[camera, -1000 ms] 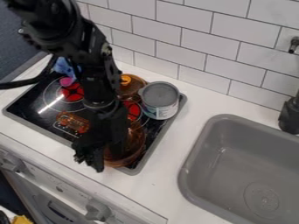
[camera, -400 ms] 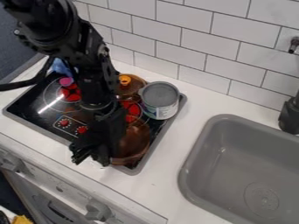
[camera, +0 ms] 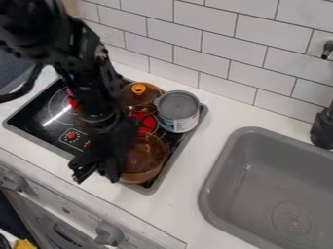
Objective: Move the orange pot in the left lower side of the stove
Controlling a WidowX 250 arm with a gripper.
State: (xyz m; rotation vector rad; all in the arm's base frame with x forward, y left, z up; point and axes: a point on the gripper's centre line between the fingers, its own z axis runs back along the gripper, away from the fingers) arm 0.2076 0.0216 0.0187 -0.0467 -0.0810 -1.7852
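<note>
1. Orange pot (camera: 144,158) – see-through, amber-brown – sits at the near corner of the stove (camera: 55,107), on the right in view. Looks upright; left part hidden behind the gripper (camera: 95,171).
2. Gripper hangs low at the stove's front edge, just left of the pot in view. Opening of the jaws: slight. Cannot tell whether they have any hold on the pot.
3. Behind the pot: grey can (camera: 177,111) at the stove's right side, amber piece with an orange knob (camera: 138,89) next to it. Printed controls (camera: 73,137) left of the arm, towards the front edge.
4. Step in hand, my judgement: working the pot towards the lower left, or setting up to do so. Pot still needs to go left, if that side means the view's.
5. Doing it well: have the rim gripped squarely, one jaw inside, one out – a push from the left would send it the wrong way.
6. Then travel low and level, along the front edge, keeping the base inside the frame. Slick glass, rounded wall; the pot could skid or twist. Release only once it rests flat.
</note>
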